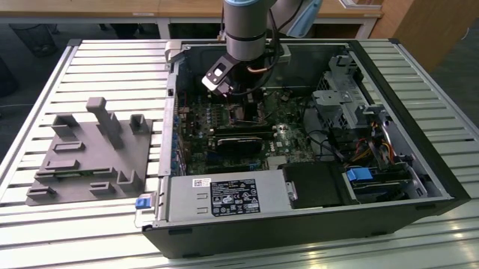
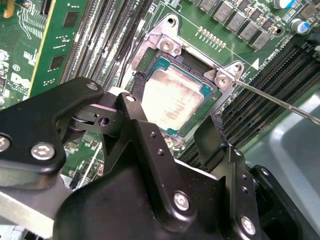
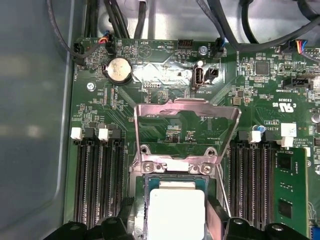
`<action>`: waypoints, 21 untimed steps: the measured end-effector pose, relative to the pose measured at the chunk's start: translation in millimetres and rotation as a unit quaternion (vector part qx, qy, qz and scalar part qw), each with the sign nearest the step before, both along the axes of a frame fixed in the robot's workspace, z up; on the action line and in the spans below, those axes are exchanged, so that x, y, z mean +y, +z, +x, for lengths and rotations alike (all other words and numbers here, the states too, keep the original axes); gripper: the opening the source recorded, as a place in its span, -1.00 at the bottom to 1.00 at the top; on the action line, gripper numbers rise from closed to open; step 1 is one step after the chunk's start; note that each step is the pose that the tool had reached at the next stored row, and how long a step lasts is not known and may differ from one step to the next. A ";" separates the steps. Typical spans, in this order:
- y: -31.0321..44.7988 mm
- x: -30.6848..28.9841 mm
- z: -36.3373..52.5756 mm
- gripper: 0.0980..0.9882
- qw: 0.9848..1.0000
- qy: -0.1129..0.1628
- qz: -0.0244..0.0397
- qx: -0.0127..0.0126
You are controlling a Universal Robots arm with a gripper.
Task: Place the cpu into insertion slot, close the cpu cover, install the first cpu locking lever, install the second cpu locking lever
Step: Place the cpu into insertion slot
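The cpu, a silvery square chip, lies flat in the insertion slot on the green board. My gripper hangs low over it, open, with one black finger on each side of the chip and a small gap at each edge. The cpu cover, a silver frame with a cut-out middle, stands raised on its hinge beyond the chip. A thin wire locking lever sticks out unlatched from the socket corner. In the exterior view the gripper reaches down inside the open computer case.
Long black memory slots flank the socket, and a green card stands close beside it. A coin battery and cables lie beyond the cover. The case walls, power supply and drive cage hem in the board. A grey fixture sits outside.
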State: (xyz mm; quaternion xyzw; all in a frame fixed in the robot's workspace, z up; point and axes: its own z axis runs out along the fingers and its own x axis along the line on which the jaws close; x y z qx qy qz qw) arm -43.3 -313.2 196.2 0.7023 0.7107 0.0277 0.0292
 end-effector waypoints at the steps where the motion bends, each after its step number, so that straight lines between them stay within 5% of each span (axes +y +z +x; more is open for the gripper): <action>1: 1.1 -0.1 0.0 0.29 1.000 0.000 0.000 0.000; 6: 2.9 -3.9 0.0 0.25 1.000 0.000 0.001 0.001; 16: 7.9 -5.3 0.3 -0.67 1.000 0.000 0.002 0.003; 21: 9.7 -5.3 0.3 -0.94 1.000 0.000 0.002 0.003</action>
